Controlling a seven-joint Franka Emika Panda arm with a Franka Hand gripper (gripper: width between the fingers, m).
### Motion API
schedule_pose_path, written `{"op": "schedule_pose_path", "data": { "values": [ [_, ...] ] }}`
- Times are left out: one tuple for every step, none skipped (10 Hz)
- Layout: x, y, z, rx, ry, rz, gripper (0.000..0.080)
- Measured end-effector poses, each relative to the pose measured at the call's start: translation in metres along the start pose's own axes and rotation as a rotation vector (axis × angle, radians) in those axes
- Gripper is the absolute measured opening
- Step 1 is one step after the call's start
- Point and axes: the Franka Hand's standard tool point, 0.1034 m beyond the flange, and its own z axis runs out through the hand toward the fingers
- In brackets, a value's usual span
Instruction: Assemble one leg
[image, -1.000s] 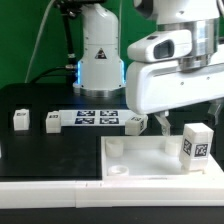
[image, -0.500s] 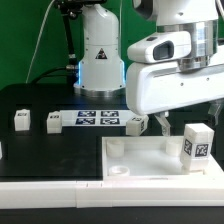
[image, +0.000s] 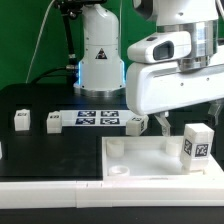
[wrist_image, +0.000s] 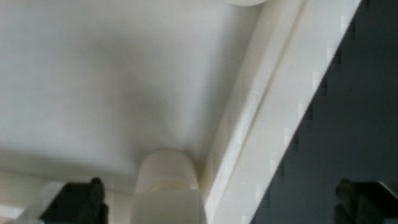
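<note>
A white leg (image: 196, 146) with a marker tag on its face stands upright at the right end of the large white tray-like part (image: 140, 163). My gripper (image: 186, 120) hangs just above and behind that leg, and both fingers show below the hand's white body. In the wrist view my gripper (wrist_image: 224, 203) is open. Its dark fingertips (wrist_image: 75, 200) stand far apart, with the tray's raised rim (wrist_image: 267, 110) and a rounded white bump (wrist_image: 167, 185) between them. Nothing is gripped. The leg itself does not show clearly in the wrist view.
Three more small white legs lie on the black table: two at the exterior view's left (image: 20, 119) (image: 52, 122) and one near the middle (image: 135, 122). The marker board (image: 97, 119) lies between them. The robot's white base (image: 98, 50) stands behind.
</note>
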Motion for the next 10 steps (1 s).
{"op": "schedule_pose_path", "data": {
  "values": [
    [0.0115,-0.0003,-0.0146,0.004,-0.007,0.02,0.0649],
    [0.0177,0.0011,-0.0205,0.005,-0.009,0.021,0.0649],
    [0.0205,0.0023,-0.0223,0.006,-0.01,0.023,0.0649],
    [0.0193,0.0018,-0.0211,0.006,-0.012,0.023,0.0649],
    [0.0193,0.0019,-0.0211,0.006,-0.012,0.023,0.0649],
    [0.0175,0.0013,-0.0208,0.009,-0.026,0.023,0.0649],
    [0.0151,0.0003,-0.0209,0.015,-0.054,0.022,0.0649],
    [0.0164,0.0014,-0.0211,0.013,-0.048,0.023,0.0649],
    [0.0161,0.0031,-0.0199,0.015,-0.059,0.024,0.0649],
    [0.016,0.0026,-0.0195,0.016,-0.058,0.023,0.0649]
  ]
}}
